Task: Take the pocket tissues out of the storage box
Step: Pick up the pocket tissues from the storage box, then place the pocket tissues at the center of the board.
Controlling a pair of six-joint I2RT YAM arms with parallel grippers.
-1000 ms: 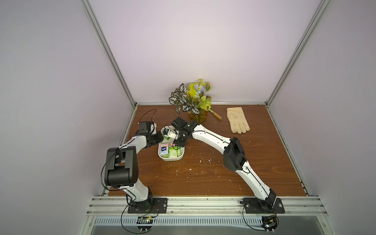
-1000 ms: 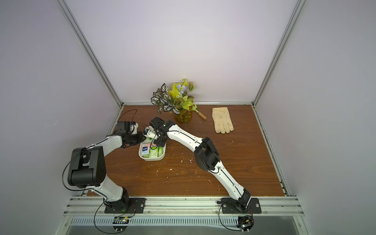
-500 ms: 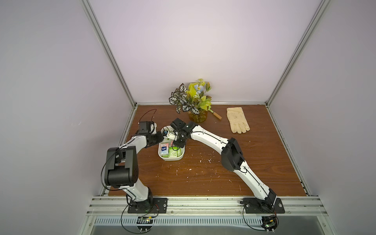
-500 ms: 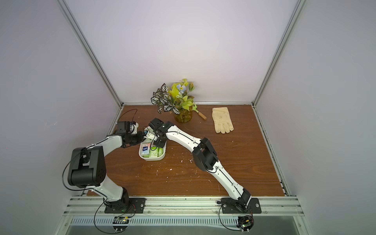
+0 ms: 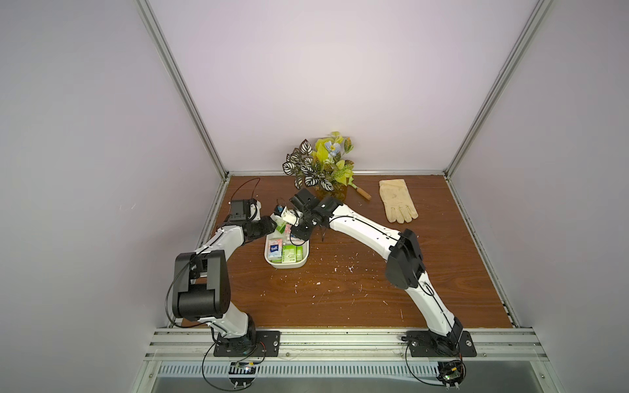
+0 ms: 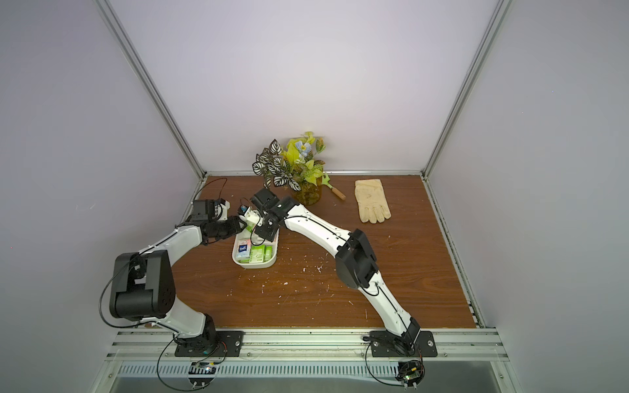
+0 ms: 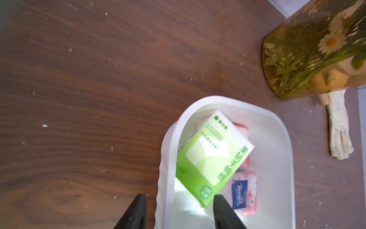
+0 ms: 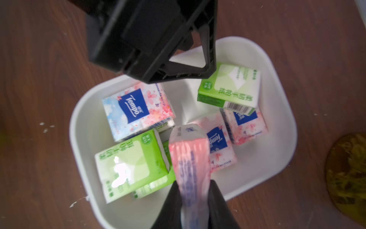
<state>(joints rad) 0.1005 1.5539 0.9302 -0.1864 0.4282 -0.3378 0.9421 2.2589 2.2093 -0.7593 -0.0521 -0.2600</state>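
Right wrist: right end effector [image 8: 193,185] tight on pink packet [image 8: 188,154] above storage box [image 8: 277,89]

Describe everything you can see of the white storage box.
The storage box is a shallow, oblong tub of plain white plastic with rounded corners and no lid. It sits flat on the wooden table, close to the amber plant pot. Green-and-white packets and pink packets lie loose inside, some overlapping. The jaws of the left gripper stand open either side of one wall; whether they touch it is unclear.
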